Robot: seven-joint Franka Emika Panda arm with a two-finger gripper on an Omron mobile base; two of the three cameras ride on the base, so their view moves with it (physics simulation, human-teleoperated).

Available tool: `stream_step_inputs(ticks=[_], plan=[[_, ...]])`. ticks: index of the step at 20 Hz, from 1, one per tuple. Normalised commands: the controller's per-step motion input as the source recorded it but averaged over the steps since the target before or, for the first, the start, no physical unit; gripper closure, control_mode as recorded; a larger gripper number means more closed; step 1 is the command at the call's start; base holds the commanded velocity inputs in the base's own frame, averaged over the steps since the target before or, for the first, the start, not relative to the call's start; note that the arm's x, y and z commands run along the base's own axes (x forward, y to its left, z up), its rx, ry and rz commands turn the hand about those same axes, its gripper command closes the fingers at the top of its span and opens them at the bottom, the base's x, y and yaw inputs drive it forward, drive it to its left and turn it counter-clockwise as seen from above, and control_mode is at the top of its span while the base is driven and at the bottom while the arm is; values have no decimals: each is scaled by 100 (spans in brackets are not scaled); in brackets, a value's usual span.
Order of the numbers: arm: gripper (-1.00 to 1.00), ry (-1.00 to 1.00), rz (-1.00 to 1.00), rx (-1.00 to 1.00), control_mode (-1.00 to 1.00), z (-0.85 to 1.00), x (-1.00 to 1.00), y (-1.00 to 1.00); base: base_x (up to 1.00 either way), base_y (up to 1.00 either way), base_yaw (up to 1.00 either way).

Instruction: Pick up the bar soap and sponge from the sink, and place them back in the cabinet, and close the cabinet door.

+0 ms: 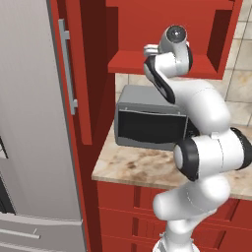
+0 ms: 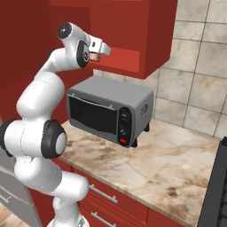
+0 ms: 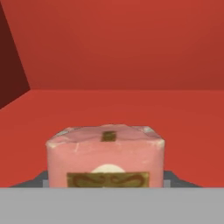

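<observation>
While the arm reaches up into the open red cabinet (image 1: pixel 170 29), the hand (image 2: pixel 100 52) is clenched on the bar soap (image 3: pixel 105 154), a pinkish block seen close up in the hand view between the finger tips, held over the red shelf (image 3: pixel 131 109) inside. Below the cabinet, a grey toaster oven (image 2: pixel 111 108) stands on the marbled surface (image 2: pixel 164 164)

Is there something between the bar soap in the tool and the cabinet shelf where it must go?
Nothing visible blocks it. The tool is shut on the bar soap at the open front of the cabinet. In the hand view, the red shelf lies bare ahead of the soap, back to the rear wall.
</observation>
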Motion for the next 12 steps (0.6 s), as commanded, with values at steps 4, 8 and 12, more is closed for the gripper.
stream_step_inputs(ticks=[4,8,12], plan=[[100,0,0,0,-100,0,35,0,0,0,0],[100,0,0,0,-100,0,35,0,0,0,0],[100,0,0,0,-100,-5,41,0,0,0,0]])
